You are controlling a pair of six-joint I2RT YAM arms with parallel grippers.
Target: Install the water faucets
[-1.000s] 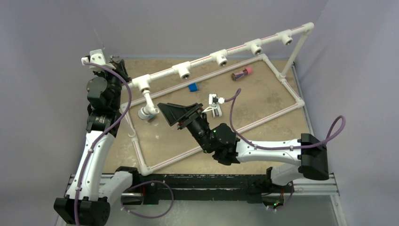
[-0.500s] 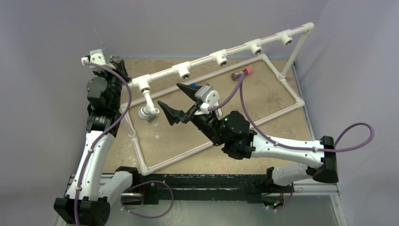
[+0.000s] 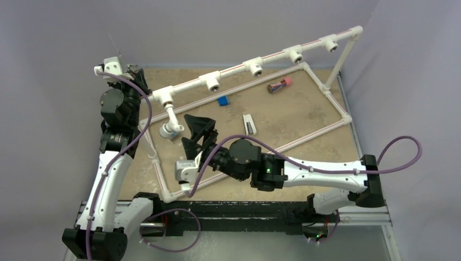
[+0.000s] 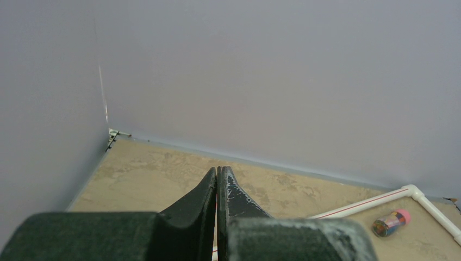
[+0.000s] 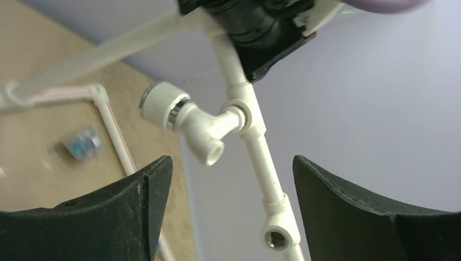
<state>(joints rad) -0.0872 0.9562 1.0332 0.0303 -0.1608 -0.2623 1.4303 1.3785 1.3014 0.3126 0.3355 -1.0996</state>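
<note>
One white water faucet (image 3: 172,122) hangs screwed into the leftmost T fitting (image 3: 163,96) of the raised pipe rail. Its round knob sits at the low end. In the right wrist view the faucet (image 5: 191,120) juts left from the pipe, above and ahead of the jaws. My right gripper (image 3: 192,135) is open just right of the faucet and holds nothing; seen from the wrist, the right gripper (image 5: 231,179) has wide jaws. My left gripper (image 3: 138,78) stays shut and empty at the back left corner, its tips (image 4: 218,173) pressed together.
More open T fittings (image 3: 254,67) line the rail. The white pipe frame (image 3: 326,128) lies on the tan table. A blue block (image 3: 222,100), a flat white-and-black piece (image 3: 249,124) and a brown cylinder with a pink cap (image 3: 280,84) lie inside it.
My right arm rolled its wrist over, keeping the open jaws beside the hanging faucet. The left arm has not moved.
</note>
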